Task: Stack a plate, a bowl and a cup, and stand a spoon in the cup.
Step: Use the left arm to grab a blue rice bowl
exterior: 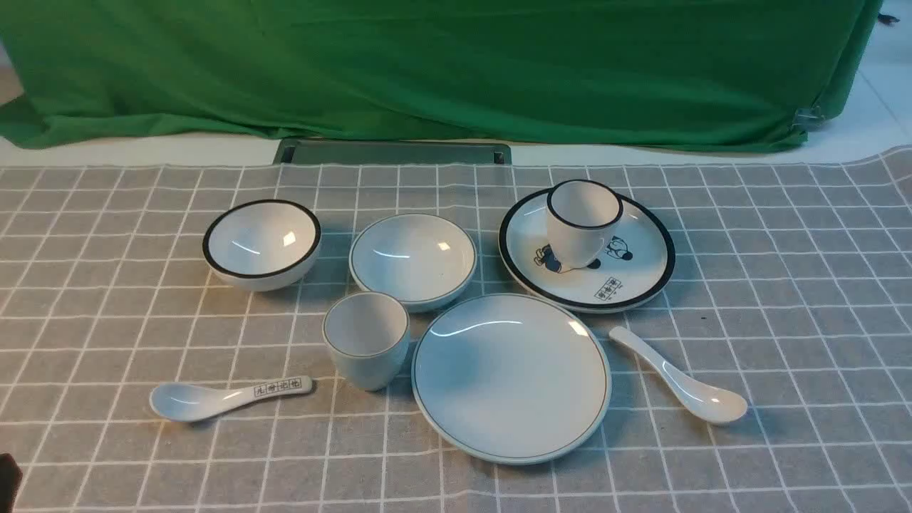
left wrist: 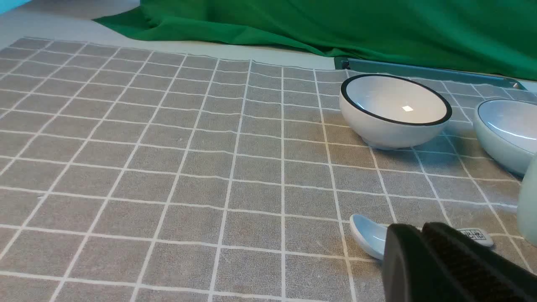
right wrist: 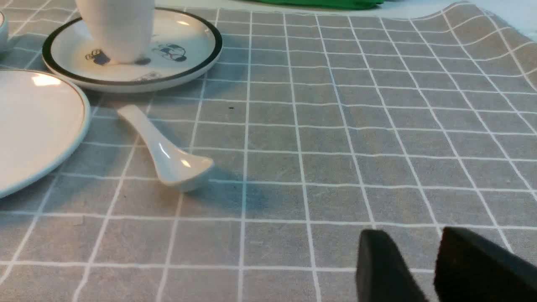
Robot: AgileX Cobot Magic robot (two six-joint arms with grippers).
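Observation:
The plain plate (exterior: 511,377) lies at the front centre of the checked cloth. The shallow pale bowl (exterior: 413,258) sits behind it to the left. The pale cup (exterior: 366,338) stands upright against the plate's left edge. The plain white spoon (exterior: 680,377) lies right of the plate, bowl end toward the front. In the right wrist view the spoon (right wrist: 168,153) and the plate (right wrist: 33,126) lie far from my right gripper (right wrist: 413,235), which is open and empty over bare cloth. My left gripper (left wrist: 419,228) is shut and empty, well above the cloth.
A black-rimmed bowl (exterior: 261,242) stands at the back left. A panda plate (exterior: 627,274) at the back right carries a black-rimmed cup (exterior: 584,221). A spoon with black characters (exterior: 228,395) lies at the front left, just beyond my left gripper. A green drape hangs behind.

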